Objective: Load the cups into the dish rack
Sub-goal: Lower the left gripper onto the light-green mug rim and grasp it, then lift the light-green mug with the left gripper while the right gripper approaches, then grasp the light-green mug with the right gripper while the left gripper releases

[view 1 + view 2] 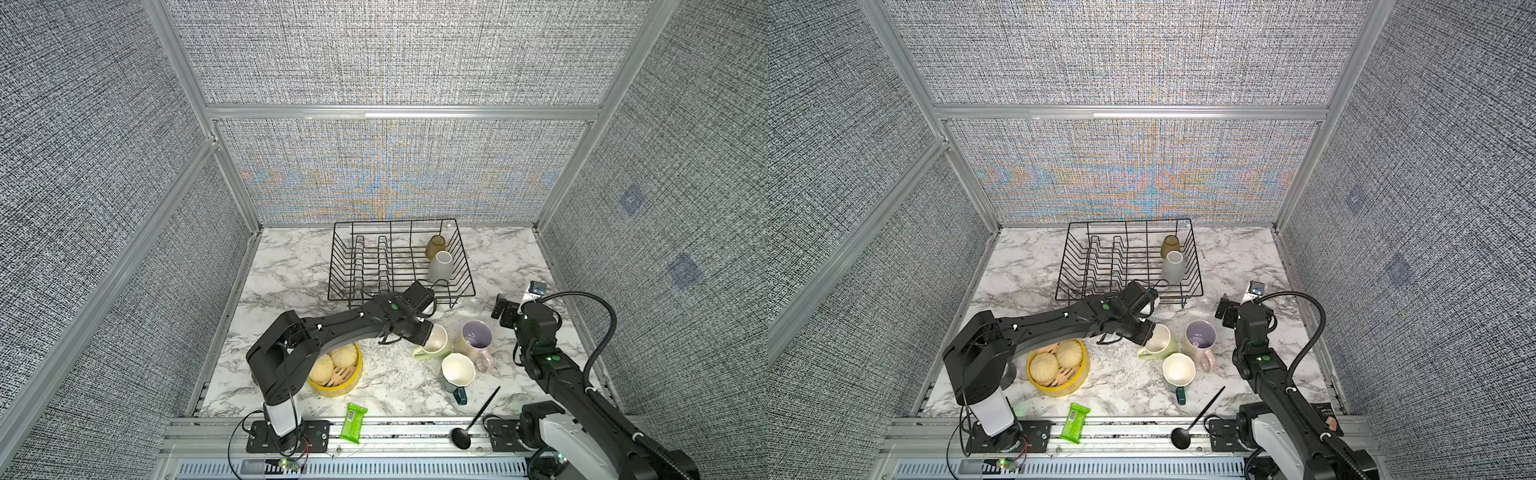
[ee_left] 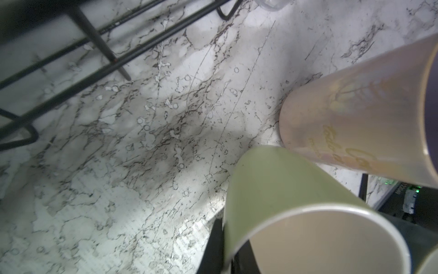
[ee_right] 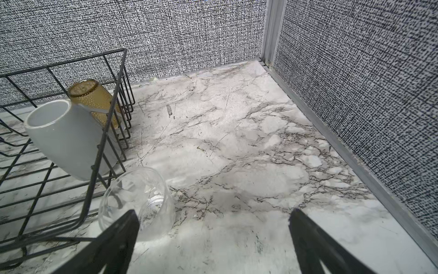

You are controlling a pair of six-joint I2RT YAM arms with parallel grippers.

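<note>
Rack first: the dish rack (image 1: pixel 365 266) sits far centre, with the grey-white mug (image 1: pixel 440 266) and the amber tumbler (image 1: pixel 435 247) leaning against its right wall. That leaves the slotted left side free.

My left gripper (image 1: pixel 424 337) reaches across to the near right and is clamped on the pale green mug (image 1: pixel 435 340), jaws straddling the wall at the rim. I judge a rim pinch suits because neighbours crowd the body. The pink mug (image 1: pixel 473 338) stands just beside it on the right, and the dark teal mug (image 1: pixel 457 370) is just nearer.

My right gripper (image 3: pixel 213 249) hangs spread wide and empty. The clear glass (image 3: pixel 137 201) appears to lie on its side just off the rack's near right corner. It is close by one jaw, not between them.
</note>
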